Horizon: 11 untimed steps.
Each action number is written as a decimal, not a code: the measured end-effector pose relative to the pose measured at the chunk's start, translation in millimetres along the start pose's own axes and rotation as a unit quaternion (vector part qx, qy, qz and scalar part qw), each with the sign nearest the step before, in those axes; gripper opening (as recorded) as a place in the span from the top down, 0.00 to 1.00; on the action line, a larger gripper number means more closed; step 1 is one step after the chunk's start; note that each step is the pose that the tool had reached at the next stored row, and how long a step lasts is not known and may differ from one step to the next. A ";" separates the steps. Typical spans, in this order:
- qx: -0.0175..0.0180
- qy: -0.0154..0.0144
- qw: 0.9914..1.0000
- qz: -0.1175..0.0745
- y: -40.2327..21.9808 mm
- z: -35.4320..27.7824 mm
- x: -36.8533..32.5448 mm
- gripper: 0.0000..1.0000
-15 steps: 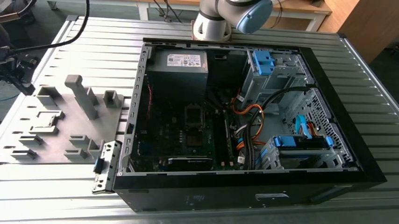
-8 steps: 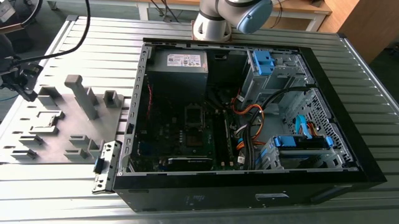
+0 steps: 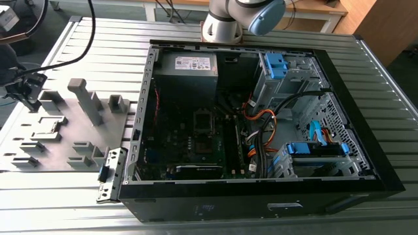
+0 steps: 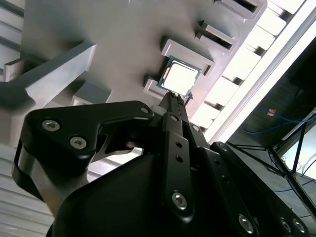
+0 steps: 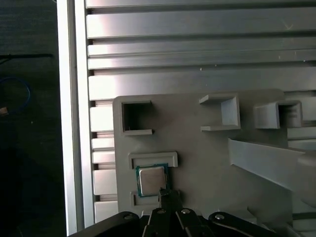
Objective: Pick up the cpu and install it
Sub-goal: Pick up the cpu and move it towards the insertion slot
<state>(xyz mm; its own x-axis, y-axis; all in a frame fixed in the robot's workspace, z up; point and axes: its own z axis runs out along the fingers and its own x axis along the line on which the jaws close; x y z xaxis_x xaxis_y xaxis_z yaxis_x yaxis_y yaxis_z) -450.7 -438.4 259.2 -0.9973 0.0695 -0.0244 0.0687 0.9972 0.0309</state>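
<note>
Cpu (image 5: 151,180) lies flat, metal top up, in the grey tray (image 5: 197,158), closed gripper (image 5: 167,193) at its edge.

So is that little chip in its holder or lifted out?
In. The cpu lies flat between ridges of the grey tray, gripper at its edge.

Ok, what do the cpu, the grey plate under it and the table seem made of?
The cpu: bright silvery top, likely a metal lid, with a green rim like circuit board. The grey plate: matte, even grey, probably plastic. The table: shiny ribbed slats, looks like extruded aluminium.
</note>
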 end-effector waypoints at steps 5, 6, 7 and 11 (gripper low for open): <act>0.000 0.000 1.000 0.000 -0.8 8.5 7.0 0.89; 0.000 0.000 1.000 0.000 -1.0 10.4 7.8 0.89; 0.000 0.000 1.000 0.000 -1.2 12.1 8.4 0.89; 0.000 0.000 1.000 0.000 -2.3 19.3 10.7 0.89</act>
<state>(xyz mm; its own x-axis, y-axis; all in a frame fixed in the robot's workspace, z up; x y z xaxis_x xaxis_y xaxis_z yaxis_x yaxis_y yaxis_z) -461.0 -439.4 239.7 -0.9973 0.0695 -0.0245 0.0688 0.9971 0.0311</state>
